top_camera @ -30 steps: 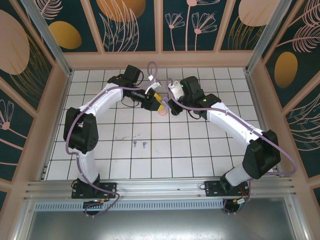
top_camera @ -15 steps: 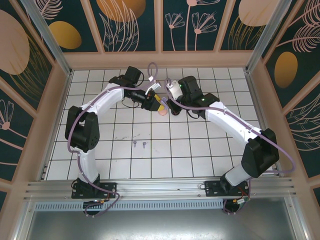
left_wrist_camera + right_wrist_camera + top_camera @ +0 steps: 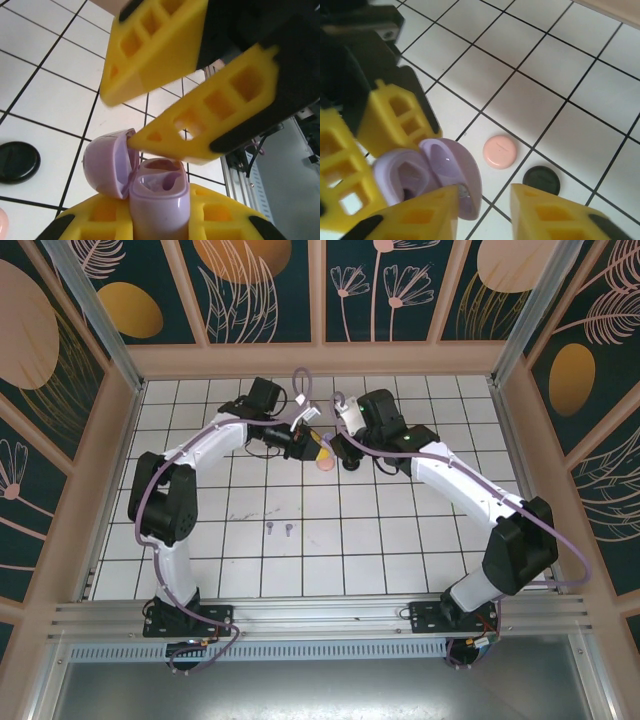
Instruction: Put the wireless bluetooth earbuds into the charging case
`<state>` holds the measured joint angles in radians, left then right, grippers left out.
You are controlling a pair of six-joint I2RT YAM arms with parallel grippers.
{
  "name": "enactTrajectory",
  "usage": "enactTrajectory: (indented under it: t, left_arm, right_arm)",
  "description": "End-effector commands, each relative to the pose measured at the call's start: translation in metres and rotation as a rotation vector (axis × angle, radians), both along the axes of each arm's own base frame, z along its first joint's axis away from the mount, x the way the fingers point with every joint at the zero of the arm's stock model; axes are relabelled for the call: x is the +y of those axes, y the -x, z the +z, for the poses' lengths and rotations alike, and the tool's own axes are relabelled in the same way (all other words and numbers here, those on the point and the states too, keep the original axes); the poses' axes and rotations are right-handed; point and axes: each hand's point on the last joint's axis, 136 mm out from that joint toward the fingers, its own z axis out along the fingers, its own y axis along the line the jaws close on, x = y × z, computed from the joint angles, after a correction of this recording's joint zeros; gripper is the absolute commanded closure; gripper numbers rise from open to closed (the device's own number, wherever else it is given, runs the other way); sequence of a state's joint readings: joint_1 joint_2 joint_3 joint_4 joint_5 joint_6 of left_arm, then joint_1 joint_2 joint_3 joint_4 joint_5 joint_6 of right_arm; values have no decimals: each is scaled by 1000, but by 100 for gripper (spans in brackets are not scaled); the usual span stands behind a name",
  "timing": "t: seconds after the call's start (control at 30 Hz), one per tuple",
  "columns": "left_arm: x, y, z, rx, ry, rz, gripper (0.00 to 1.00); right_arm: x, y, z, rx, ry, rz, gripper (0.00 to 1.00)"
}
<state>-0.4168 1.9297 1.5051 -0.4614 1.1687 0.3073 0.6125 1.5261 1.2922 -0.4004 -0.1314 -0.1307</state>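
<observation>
Wider apart than before, right fingers (image 3: pixel 545 210); lilac case (image 3: pixel 160 205), lid open, clamped in left fingers (image 3: pixel 200 194)

Left arm (image 3: pixel 215 438) and right arm (image 3: pixel 462 487): white shells, black joint housings. A lilac cable (image 3: pixel 298 380) follows each arm, looping loose at 12 o'clock of the top view. Fingers (image 3: pixel 547 212): yellow plastic, moulded with square pockets, on black carriers. Black bases (image 3: pixel 190 620) at 6 o'clock, bolted to an aluminium rail (image 3: pixel 320 612).
</observation>
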Motion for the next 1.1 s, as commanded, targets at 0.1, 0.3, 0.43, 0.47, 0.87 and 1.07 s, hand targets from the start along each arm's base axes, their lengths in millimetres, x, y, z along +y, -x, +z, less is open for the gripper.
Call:
enactTrajectory:
  t: [0.1, 0.3, 0.43, 0.47, 0.87, 1.07]
  left_arm:
    - [20, -27, 44, -136, 147, 185, 100]
    - [58, -47, 75, -259, 211, 426, 100]
    - [85, -55, 98, -357, 264, 599, 100]
    - [91, -56, 105, -384, 275, 643, 100]
    - [149, -63, 128, -507, 313, 1001, 100]
    - [182, -77, 127, -476, 352, 1132, 100]
  right_arm:
    - [-9, 24, 52, -30, -155, -29, 55]
    - [-19, 53, 49, 56, -251, -75, 52]
    - [-14, 60, 30, 164, -297, -147, 51]
    - [-9, 62, 24, 192, -302, -159, 50]
    - [85, 87, -70, 449, -180, -277, 51]
    - [118, 97, -107, 528, -89, -332, 53]
